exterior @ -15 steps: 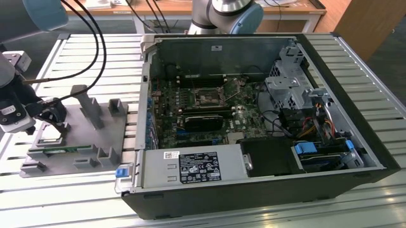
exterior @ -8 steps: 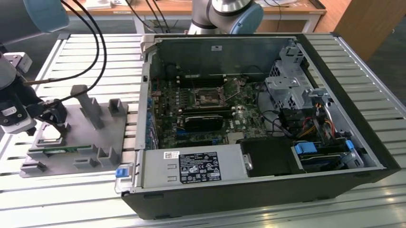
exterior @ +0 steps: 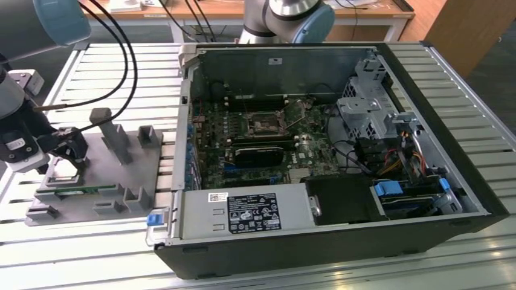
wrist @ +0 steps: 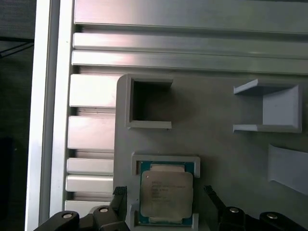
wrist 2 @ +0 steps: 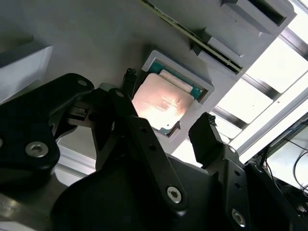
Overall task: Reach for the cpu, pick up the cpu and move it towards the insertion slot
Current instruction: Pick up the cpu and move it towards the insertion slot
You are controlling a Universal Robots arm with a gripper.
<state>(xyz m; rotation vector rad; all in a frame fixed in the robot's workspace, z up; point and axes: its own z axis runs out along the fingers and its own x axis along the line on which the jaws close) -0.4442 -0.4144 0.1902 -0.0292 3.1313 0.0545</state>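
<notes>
Cpu [wrist: 166, 195]: one, silver-topped, lying flat in a framed square pocket of the grey tray, well apart from the slot. One slatted metal desk [exterior: 96, 241] carries everything. On it, toward the exterior view's right, lies one open black computer case [exterior: 322, 251], its one green motherboard [exterior: 241, 142] facing up. One arm [exterior: 286, 21] rises behind the case and another comes down at the exterior view's left. One tray [exterior: 101, 172] lies flat beside the case on that side, with several grey blocks standing up from it; in the first wrist view one empty square pocket [wrist: 151, 101] sits just beside the cpu's pocket, and one open bracket [wrist: 269, 108] stands further along. One thin green memory stick [exterior: 69, 192] rests on edge in a tray groove near the cpu's pocket. One black claw [exterior: 66, 162] hangs just above the tray. Both wrist views show it spread, its two fingers [wrist: 119, 195] flanking the chip, one on each side outside the pocket frame and not touching the chip. One slot [exterior: 264, 125], a silvery square frame with a dark centre, sits on the motherboard inside the case.
</notes>
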